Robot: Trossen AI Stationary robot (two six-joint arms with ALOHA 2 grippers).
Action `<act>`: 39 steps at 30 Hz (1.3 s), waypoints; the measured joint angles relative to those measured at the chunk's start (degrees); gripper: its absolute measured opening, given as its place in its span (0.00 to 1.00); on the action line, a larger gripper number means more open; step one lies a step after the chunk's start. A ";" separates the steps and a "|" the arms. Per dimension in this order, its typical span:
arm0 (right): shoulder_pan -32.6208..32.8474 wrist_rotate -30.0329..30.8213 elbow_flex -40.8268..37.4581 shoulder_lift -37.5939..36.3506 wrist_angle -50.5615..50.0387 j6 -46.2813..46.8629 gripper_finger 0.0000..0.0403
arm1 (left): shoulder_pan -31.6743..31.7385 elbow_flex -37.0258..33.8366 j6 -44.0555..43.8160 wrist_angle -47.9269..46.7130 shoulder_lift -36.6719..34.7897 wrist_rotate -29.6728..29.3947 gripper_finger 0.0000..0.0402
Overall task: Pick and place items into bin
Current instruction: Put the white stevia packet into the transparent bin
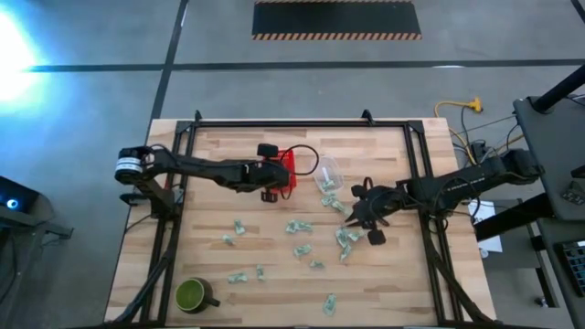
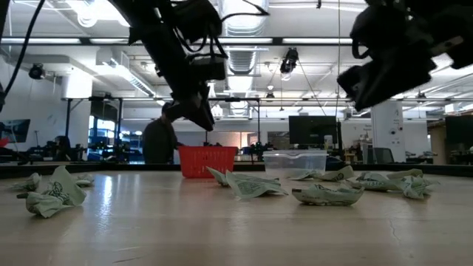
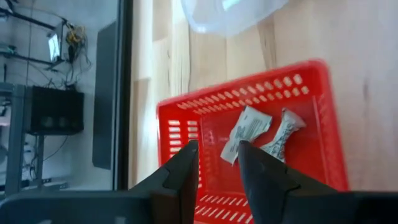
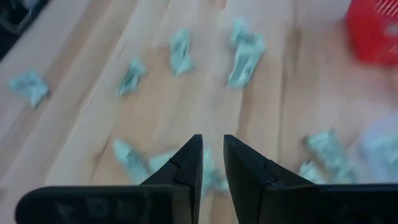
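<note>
A: High view first. The left claw (image 1: 274, 172) is hanging over the red basket (image 1: 285, 163) near the far side of the bench (image 1: 393, 292). The right claw (image 1: 364, 217) is hovering by the middle cluster of wrappers (image 1: 298, 227), beside a clear tub (image 1: 329, 172). A green mug (image 1: 192, 295) is sitting at the near left corner.

B: Low view?

A: Wrappers (image 2: 251, 186) are lying scattered across the bench (image 2: 222, 229); the basket (image 2: 208, 160) and tub (image 2: 295, 163) are standing behind them, and a person is standing in the room beyond.

B: Left wrist?

A: The left claw (image 3: 217, 158) is parted with nothing between its fingers. 2 wrappers (image 3: 245, 130) are lying inside the basket (image 3: 186, 124), one right past the fingertips.

B: Right wrist?

A: The right claw (image 4: 211, 155) is standing nearly closed and gripping nothing, with wrappers (image 4: 244, 59) strewn on the bench (image 4: 81, 155) ahead and 1 or 2 just below its tips.

B: Risks?

A: I judge that descending with jaws that narrow could shove a wrapper aside instead of straddling it. The pieces are light and crumpled, so a glancing finger could flick one away or catch 2 together. The left claw, pulling out low, could snag the basket rim and drag it.
</note>
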 joint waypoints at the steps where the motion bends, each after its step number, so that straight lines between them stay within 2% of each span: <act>1: 0.54 0.00 -0.10 0.00 -0.84 0.58 0.14 | -0.33 0.00 0.00 0.00 -0.67 0.00 0.24; 9: 4.14 0.03 -0.84 0.00 -7.33 6.26 0.14 | -3.71 -0.07 -1.26 -0.95 -6.67 -0.15 0.24; 12: 6.39 2.13 -1.45 0.09 -7.79 8.70 0.14 | -4.28 -0.28 -3.20 -1.00 -8.39 -0.15 0.24; 15: 10.74 8.00 -1.88 0.78 -7.89 9.15 0.14 | -4.67 -0.74 -4.73 -1.05 -10.07 -0.23 0.24; 22: 24.15 27.54 -1.93 3.90 -7.09 14.91 0.14 | -6.39 -1.42 -6.27 -1.57 -11.82 -0.22 0.24; 29: 33.88 39.67 -1.93 9.99 -5.99 24.38 0.14 | -7.38 -1.32 -6.39 -2.07 -11.84 -0.11 0.24; 32: 35.34 42.59 -1.93 13.73 -4.51 25.11 0.14 | -7.36 -1.36 -7.11 -2.13 -11.84 -0.15 0.24; 39: 35.34 43.58 0.50 21.52 -3.74 26.13 0.14 | -7.60 -1.33 -7.80 -2.93 -11.84 -0.15 0.24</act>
